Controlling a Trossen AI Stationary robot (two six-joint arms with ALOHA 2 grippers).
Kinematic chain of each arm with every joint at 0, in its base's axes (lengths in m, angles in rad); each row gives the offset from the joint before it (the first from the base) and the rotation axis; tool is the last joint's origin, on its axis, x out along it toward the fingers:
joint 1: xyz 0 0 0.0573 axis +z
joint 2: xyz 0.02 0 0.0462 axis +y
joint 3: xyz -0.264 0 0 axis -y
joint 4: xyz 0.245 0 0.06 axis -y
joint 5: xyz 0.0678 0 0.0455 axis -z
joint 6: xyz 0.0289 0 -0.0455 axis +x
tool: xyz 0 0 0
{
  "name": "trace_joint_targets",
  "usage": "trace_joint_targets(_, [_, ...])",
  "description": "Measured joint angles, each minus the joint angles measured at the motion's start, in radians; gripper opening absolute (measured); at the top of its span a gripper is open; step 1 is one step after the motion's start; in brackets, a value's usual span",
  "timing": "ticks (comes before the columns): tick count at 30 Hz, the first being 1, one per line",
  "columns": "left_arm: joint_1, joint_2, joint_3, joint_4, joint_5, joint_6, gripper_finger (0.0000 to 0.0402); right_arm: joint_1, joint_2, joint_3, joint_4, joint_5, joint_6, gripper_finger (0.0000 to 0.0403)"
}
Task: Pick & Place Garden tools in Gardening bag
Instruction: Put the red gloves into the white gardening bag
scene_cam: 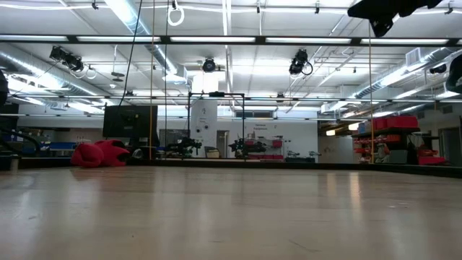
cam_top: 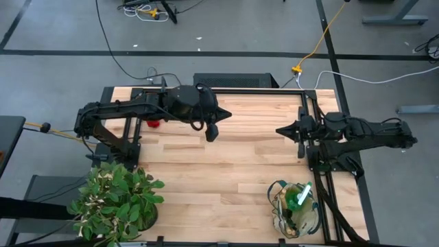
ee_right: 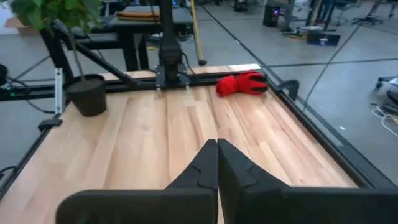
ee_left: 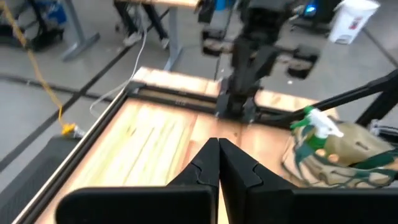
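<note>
The beige gardening bag (cam_top: 295, 211) with green trim stands near the table's front right. A green-and-white item (cam_top: 303, 195) sticks up out of it, and both also show in the left wrist view (ee_left: 339, 152). The red gloves (cam_top: 153, 124) lie on the table at the far left, under my left arm, and show in the right wrist view (ee_right: 242, 84) and the low view (scene_cam: 101, 154). My left gripper (cam_top: 226, 114) is shut and empty above the table's far middle. My right gripper (cam_top: 279, 130) is shut and empty at the right, pointing toward the left one. No other tools show.
A leafy potted plant (cam_top: 116, 199) stands at the table's near left corner. A black frame rail (cam_top: 312, 147) runs along the table's right side beside the bag. Bare wood (cam_top: 212, 171) lies between the plant and the bag.
</note>
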Motion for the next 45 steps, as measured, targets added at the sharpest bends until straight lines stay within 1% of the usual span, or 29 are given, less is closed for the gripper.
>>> trace_joint_targets(2, [0.015, 0.000, 0.000, -0.029, -0.001, -0.008, 0.0006, -0.008, 0.005, 0.000, 0.000, -0.018, -0.007, 0.0001])
trace_joint_targets(6, [0.039, 0.000, -0.001, -0.044, 0.001, -0.012, 0.0011, -0.017, 0.016, 0.000, 0.000, -0.018, -0.009, 0.0001])
trace_joint_targets(9, [0.055, 0.000, -0.026, -0.054, -0.005, -0.030, 0.0015, -0.022, 0.021, 0.000, 0.001, -0.018, -0.009, 0.0000])
trace_joint_targets(16, [0.084, 0.000, -0.162, -0.031, -0.026, -0.039, 0.0006, -0.025, 0.022, 0.000, 0.002, -0.017, -0.010, 0.0000])
trace_joint_targets(19, [0.104, -0.002, -0.229, 0.005, 0.012, -0.039, 0.0008, -0.025, 0.022, 0.000, 0.002, -0.017, -0.008, 0.0000])
trace_joint_targets(22, [0.134, -0.028, -0.312, 0.087, 0.054, -0.039, 0.0015, -0.025, 0.022, 0.000, 0.000, -0.017, 0.011, 0.0000])
trace_joint_targets(26, [0.178, -0.083, -0.431, 0.193, 0.101, -0.034, 0.0014, -0.025, 0.022, 0.000, -0.002, -0.017, -0.005, 0.0000])
trace_joint_targets(30, [0.221, -0.154, -0.524, 0.204, 0.143, -0.026, 0.0006, -0.025, 0.023, 0.000, 0.000, -0.008, -0.023, 0.0000])
trace_joint_targets(33, [0.245, -0.214, -0.589, 0.198, 0.153, -0.007, 0.0006, -0.025, 0.023, 0.000, 0.009, 0.014, -0.012, 0.0000])
trace_joint_targets(41, [0.340, -0.404, -0.773, 0.212, 0.159, -0.005, 0.0014, -0.025, 0.026, 0.000, 0.021, 0.159, 0.064, 0.0000])
trace_joint_targets(45, [0.398, -0.497, -0.858, 0.205, 0.175, -0.009, 0.0015, -0.025, 0.030, 0.000, 0.029, 0.194, 0.070, 0.0000])
